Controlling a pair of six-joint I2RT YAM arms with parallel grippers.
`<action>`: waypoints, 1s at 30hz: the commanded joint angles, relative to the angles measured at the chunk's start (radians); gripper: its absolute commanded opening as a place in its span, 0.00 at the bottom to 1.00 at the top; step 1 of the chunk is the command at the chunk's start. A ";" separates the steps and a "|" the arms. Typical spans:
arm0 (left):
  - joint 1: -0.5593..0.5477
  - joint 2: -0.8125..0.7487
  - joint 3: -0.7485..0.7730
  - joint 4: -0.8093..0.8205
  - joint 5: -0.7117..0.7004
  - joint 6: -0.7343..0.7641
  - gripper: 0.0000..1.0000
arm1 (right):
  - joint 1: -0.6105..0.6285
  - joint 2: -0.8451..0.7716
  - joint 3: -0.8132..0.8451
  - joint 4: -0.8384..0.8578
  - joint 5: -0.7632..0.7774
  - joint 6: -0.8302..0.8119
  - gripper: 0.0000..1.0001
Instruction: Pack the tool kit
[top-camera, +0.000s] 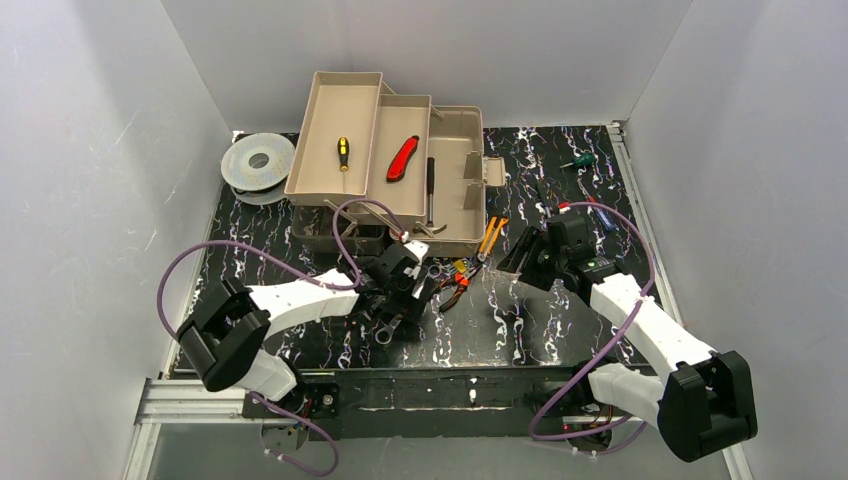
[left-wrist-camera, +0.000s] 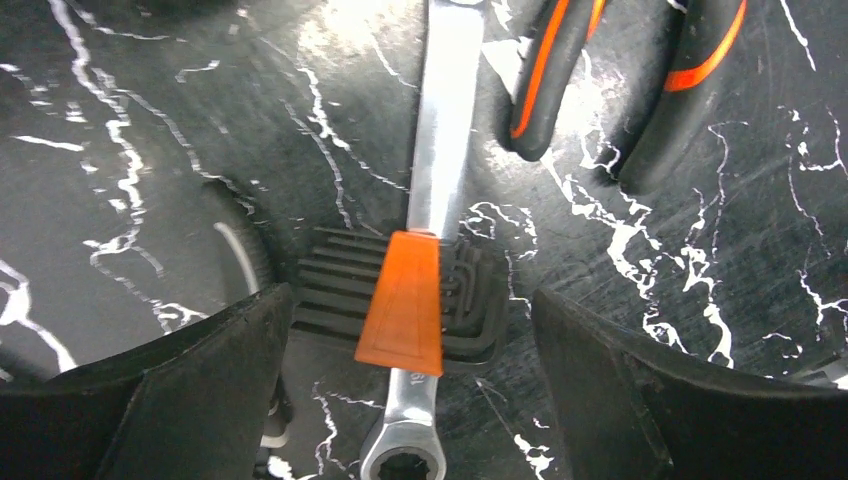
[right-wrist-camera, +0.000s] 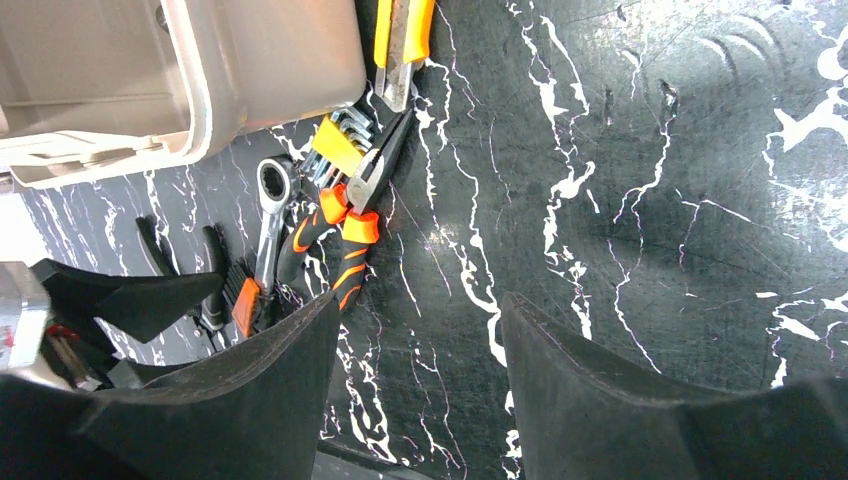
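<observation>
2 left gripper (left-wrist-camera: 410, 300) jaws spread astride the wrench (left-wrist-camera: 442, 130); best close squarely on its shank, avoiding pliers (left-wrist-camera: 560, 70) at 1 o'clock.

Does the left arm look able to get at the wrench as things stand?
Probably yes. The left gripper hangs open above the wrench, a finger to each side of its shank. An orange-clipped hex key set lies over the wrench there, so a grip may catch that too.

Cut-offs, left wrist view
Top edge cuts off wrench (left-wrist-camera: 440, 130); orange holder (left-wrist-camera: 403, 305) covers its mid-shaft; pliers (left-wrist-camera: 550, 80) show 2 handles only.
</observation>
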 joint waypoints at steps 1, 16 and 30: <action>-0.018 0.049 -0.013 -0.001 -0.006 -0.012 0.86 | 0.006 -0.022 0.029 0.029 -0.015 -0.017 0.68; -0.032 -0.106 -0.013 -0.067 -0.056 -0.061 0.41 | 0.006 -0.037 0.022 0.038 -0.017 -0.018 0.68; -0.020 -0.303 0.206 -0.239 -0.100 -0.010 0.39 | 0.006 -0.050 0.033 0.037 -0.023 -0.030 0.68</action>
